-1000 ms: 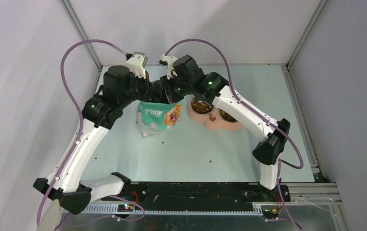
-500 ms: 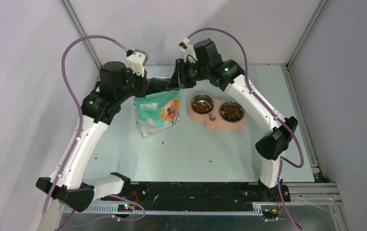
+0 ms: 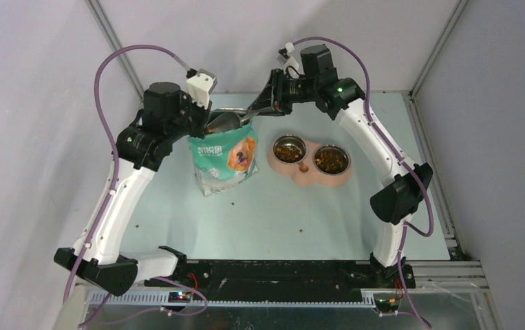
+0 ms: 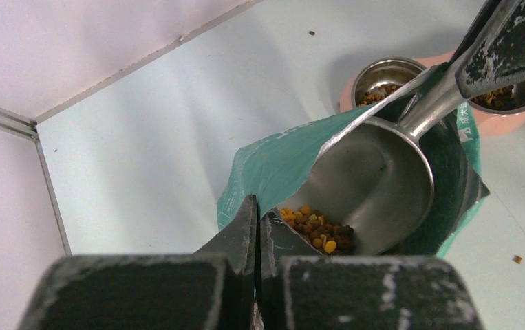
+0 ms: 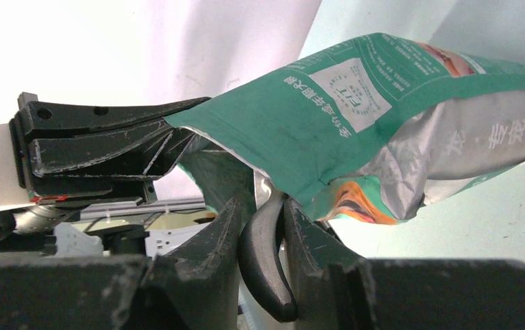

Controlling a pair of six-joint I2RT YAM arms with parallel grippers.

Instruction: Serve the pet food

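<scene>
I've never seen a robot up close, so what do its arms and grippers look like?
The left arm and right arm have slim white links and black joints. A purple cable loops along each; small green lights glow. The fingers are black, tapered, scuffed.

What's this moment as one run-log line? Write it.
left tool: shut on bag rim | right tool: shut on scoop handle | scoop: in bag mouth, kibble at its lip | bowls: both hold kibble

The bag point(image 3: 223, 159) stands left of centre, the bowls point(image 3: 309, 161) just right of it.
The scoop point(image 4: 376, 182) sits in the bag's mouth with kibble point(image 4: 318, 230) in it; more kibble lies in both bowls.
</scene>
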